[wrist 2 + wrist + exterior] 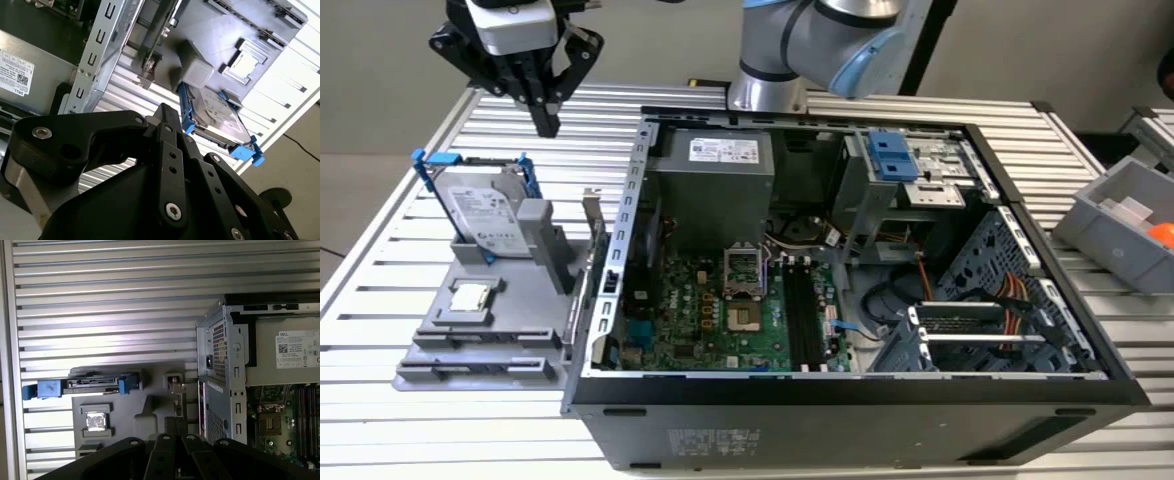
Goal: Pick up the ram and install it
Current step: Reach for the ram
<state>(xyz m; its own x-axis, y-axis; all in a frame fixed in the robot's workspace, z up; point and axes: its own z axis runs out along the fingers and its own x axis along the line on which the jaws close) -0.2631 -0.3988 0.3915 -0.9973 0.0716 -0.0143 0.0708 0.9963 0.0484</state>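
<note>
A thin flat strip (592,215) stands upright at the edge of the grey fixture (480,345), close to the case wall. It looks like an expansion card seen edge-on, and it also appears as a dark strip (159,37) in the second wrist view. My gripper (547,122) hangs high over the slatted table, behind the fixture and apart from the strip. Its fingers point down and are pressed together with nothing between them. Both wrist views show the black fingers (165,117) (176,426) closed. The open computer case (854,400) lies at the exterior view's right, its long black memory slots (803,318) on the green board.
On the fixture a grey hard drive in a blue frame (487,212) stands upright, with a small silver processor chip (470,297) lying in front of it. The arm's base (767,90) rises behind the case. A grey bin (1127,215) sits at the exterior view's right edge.
</note>
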